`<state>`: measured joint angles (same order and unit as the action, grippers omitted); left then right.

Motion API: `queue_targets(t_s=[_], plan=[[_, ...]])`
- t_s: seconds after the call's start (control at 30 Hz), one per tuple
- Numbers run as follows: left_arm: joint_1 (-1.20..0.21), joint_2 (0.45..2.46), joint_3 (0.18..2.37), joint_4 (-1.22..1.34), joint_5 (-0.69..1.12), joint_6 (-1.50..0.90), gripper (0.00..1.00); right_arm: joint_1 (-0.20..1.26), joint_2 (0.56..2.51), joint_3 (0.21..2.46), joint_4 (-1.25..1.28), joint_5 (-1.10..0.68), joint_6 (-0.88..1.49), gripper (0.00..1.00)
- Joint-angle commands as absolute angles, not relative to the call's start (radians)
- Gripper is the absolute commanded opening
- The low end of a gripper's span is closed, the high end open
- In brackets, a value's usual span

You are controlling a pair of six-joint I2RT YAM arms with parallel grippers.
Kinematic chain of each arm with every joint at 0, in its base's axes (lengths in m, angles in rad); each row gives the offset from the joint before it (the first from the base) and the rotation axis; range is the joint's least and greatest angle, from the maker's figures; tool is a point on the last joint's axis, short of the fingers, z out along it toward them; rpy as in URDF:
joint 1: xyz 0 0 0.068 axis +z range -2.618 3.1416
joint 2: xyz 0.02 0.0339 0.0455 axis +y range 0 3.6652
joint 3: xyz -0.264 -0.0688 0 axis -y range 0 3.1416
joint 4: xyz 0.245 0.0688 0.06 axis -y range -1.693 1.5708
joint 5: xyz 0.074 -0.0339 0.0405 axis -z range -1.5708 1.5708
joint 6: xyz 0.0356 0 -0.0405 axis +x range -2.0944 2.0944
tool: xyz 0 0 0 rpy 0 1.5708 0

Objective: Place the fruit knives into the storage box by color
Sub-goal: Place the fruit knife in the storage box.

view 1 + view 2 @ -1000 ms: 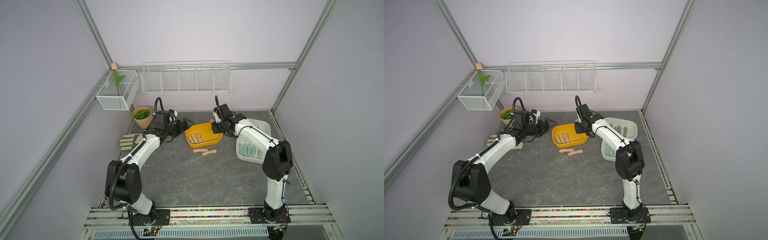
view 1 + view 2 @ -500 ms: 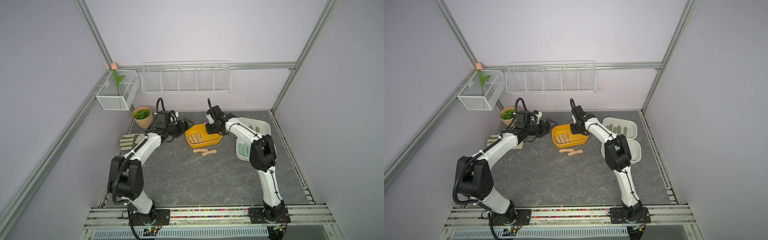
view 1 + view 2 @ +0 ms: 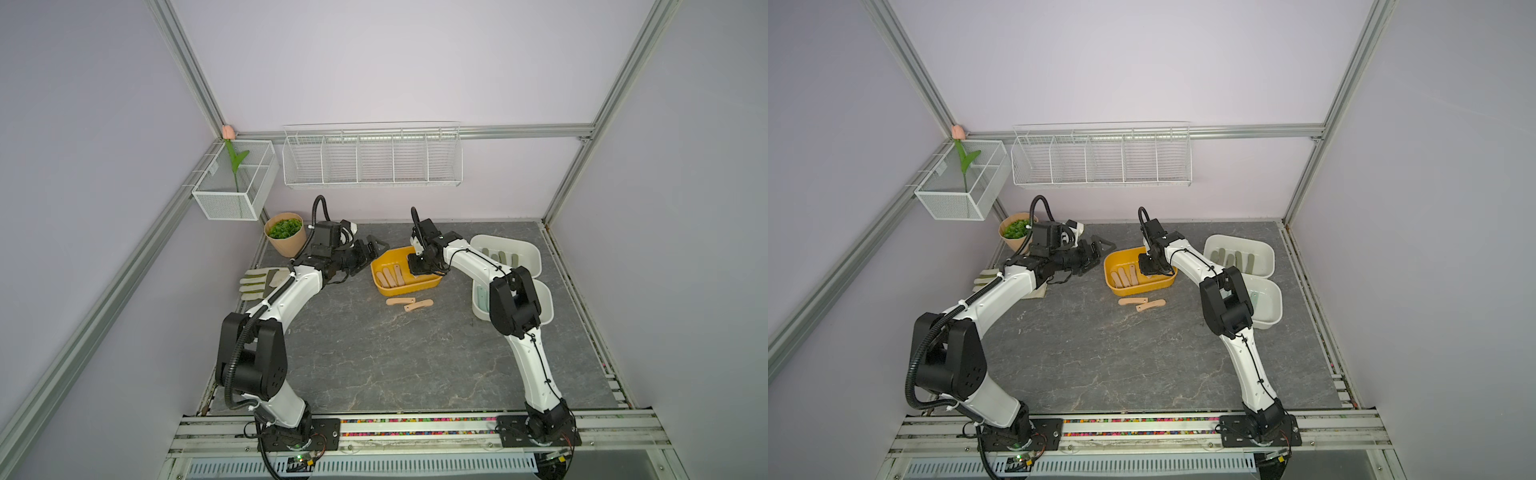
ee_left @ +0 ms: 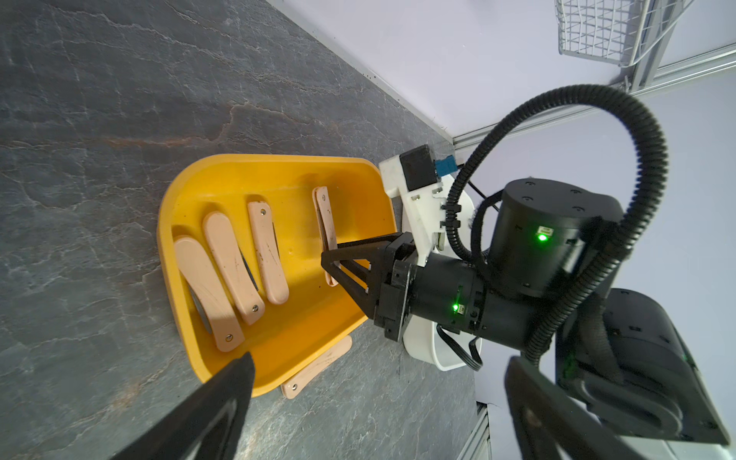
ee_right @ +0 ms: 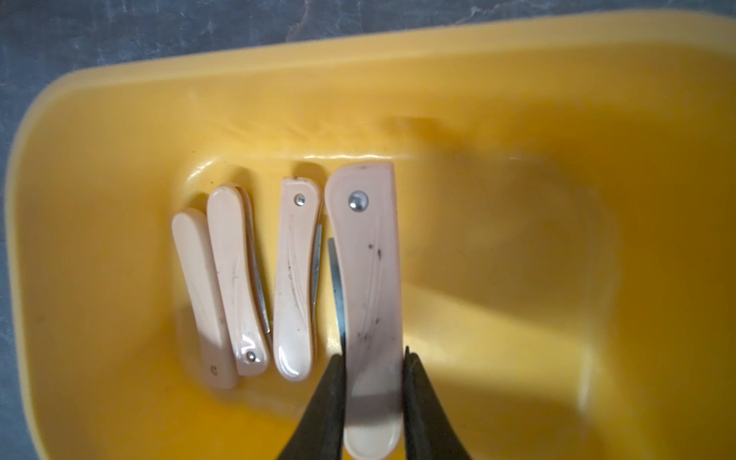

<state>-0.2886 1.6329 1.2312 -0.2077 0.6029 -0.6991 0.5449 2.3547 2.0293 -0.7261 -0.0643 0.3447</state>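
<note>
Right gripper: jaws narrow, pinching the round end of a peach-pink fruit knife. The knife is held roughly level inside the yellow box, rivet end to the back; whether it touches the floor I cannot tell.
- Beside it: three pink knives lie in a row on the box floor, with bare floor on the held knife's other side.
- Left gripper: jaws wide, empty, just beside the box's left wall.
- Yellow box sits mid-bench, toward the back edge.
- Two loose pink knives lie on the bench just in front of it.
- White boxes along the right edge: the back-corner box holds olive knives, the nearer box mint ones.

Step, as I judge it: placing pink, late in the sort. Next: lower, open the jaws, lift clear of the row, then fetch the loose pair.
</note>
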Motion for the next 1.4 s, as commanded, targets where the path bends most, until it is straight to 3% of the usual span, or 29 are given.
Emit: queue_targets(t_s=[0.0, 0.9, 1.1, 1.37], plan=[[-0.285, 1.617, 1.233, -0.196, 0.608, -0.701, 0.99, 0.546, 2.381, 2.053, -0.709, -0.081, 0.377, 0.25], [-0.285, 1.539, 1.220, -0.250, 0.587, -0.694, 0.99, 0.536, 2.431, 2.117, -0.731, -0.093, 0.408, 0.34], [-0.285, 1.509, 1.214, -0.268, 0.574, -0.693, 0.99, 0.537, 2.335, 2.091, -0.748, -0.125, 0.394, 0.37], [-0.294, 1.457, 1.170, -0.268, 0.540, -0.705, 0.99, 0.541, 2.052, 1.798, -0.654, -0.135, 0.383, 0.43]])
